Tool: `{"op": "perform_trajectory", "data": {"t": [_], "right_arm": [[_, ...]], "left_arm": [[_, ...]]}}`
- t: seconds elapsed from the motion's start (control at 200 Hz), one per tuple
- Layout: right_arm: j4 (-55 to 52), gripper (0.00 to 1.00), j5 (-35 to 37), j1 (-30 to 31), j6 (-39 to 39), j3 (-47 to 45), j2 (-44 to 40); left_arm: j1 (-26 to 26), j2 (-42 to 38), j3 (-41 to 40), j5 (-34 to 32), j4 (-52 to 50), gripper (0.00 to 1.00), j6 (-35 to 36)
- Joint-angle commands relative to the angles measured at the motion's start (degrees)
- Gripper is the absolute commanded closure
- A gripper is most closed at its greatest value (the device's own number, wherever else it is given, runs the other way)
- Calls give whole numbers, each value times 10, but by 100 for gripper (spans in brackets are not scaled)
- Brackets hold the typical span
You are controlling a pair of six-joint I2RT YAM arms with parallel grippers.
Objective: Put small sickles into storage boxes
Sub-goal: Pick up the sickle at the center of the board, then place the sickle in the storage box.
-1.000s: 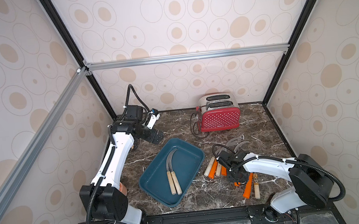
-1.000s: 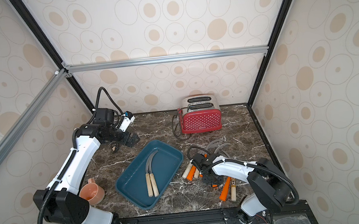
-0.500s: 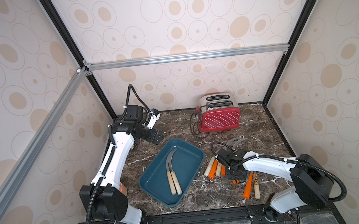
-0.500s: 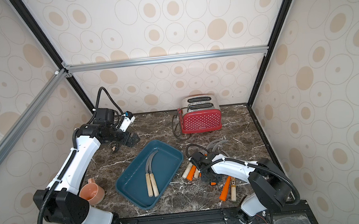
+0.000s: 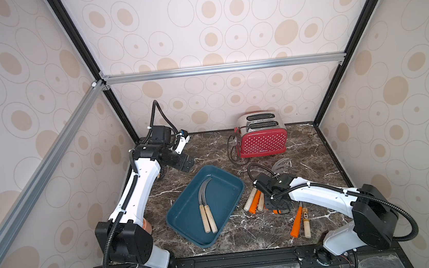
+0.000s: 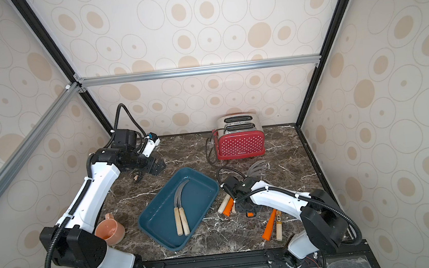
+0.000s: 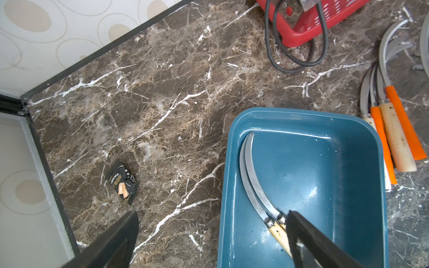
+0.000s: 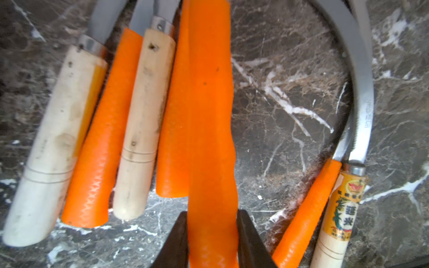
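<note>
The right jaws are clenched on the orange handle of a sickle [image 8: 210, 116], plain in the right wrist view. The handle runs straight out from between them, blade end leading away. It sits among the loose sickles [image 5: 253, 202] on the tabletop [image 5: 244, 233] and seems raised a little above its neighbours, though blur makes that uncertain. The storage box [image 5: 227, 192] lies just to the left of this grip, its long axis roughly parallel to the handle (so mostly a sideways carry, I judge), and the right arm is much the nearer. Two wooden-handled sickles [image 5: 206, 210] already lie inside. The left jaws hang released near the box's far corner, holding nothing. The gripped blade is cut off in the wrist view, and the arm covers the grip in both top views.
</note>
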Motion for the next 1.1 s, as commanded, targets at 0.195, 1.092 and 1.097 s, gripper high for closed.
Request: {"op": "perform_trajectory", "data": {"t": [0.195, 1.092, 1.097], "right_arm": [[-9, 100, 1, 43, -5, 75, 34], [-12, 100, -121, 214, -11, 366, 244], [-12, 100, -122, 214, -11, 368, 245]], "left_arm": [[-4, 25, 52, -42, 16, 1, -38], [-3, 96, 196, -137, 73, 1, -135], [-3, 96, 197, -137, 73, 1, -135]]}}
